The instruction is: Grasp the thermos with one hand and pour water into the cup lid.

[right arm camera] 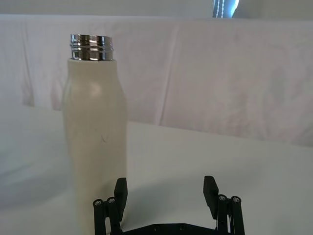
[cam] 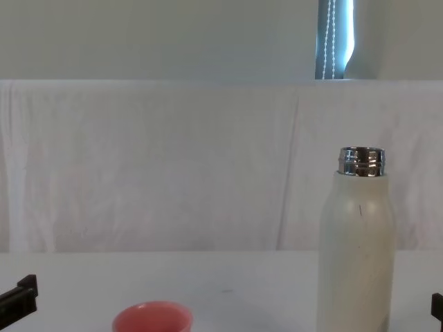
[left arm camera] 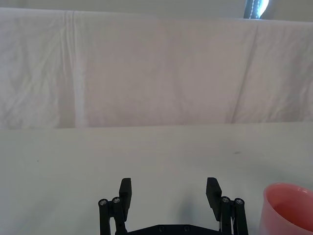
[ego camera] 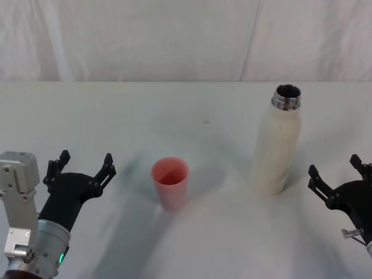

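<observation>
The thermos (ego camera: 278,145) stands upright and uncapped on the table's right side, cream-white with a shiny steel neck; it also rises tall in the chest view (cam: 357,249) and right wrist view (right arm camera: 95,132). The cup lid (ego camera: 170,182), a small salmon-pink cup, stands upright left of it, with its rim low in the chest view (cam: 152,319) and at the left wrist view's edge (left arm camera: 288,208). My right gripper (ego camera: 339,175) is open, near and right of the thermos, not touching it. My left gripper (ego camera: 82,165) is open, left of the cup lid, holding nothing.
A white cloth hangs as a backdrop (cam: 173,166) behind the table. Bare table lies between the cup lid and the thermos and behind both.
</observation>
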Controlling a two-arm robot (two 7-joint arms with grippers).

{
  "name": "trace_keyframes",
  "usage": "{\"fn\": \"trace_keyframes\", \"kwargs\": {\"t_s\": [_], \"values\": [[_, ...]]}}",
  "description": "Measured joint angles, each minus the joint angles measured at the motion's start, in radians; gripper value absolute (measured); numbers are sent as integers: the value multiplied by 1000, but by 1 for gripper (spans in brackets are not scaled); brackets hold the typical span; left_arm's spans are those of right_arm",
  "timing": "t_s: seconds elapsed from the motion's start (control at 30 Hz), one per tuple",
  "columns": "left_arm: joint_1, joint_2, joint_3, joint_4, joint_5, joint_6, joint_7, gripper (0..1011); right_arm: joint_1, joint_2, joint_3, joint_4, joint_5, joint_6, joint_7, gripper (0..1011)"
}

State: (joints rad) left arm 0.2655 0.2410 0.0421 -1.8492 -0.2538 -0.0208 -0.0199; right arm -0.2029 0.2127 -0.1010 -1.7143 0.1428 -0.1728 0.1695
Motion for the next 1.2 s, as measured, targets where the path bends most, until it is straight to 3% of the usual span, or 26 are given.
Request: {"fn": "trace_keyframes", "kwargs": {"t_s": [0.53,1.2], "values": [[0,0,0,0,0,0,0,1001,4,-41,24,35,-21,-16,-13,1001],[0,0,0,0,0,0,0,1001,4,-38,21,35,-21,-16,-12,1001]]}}
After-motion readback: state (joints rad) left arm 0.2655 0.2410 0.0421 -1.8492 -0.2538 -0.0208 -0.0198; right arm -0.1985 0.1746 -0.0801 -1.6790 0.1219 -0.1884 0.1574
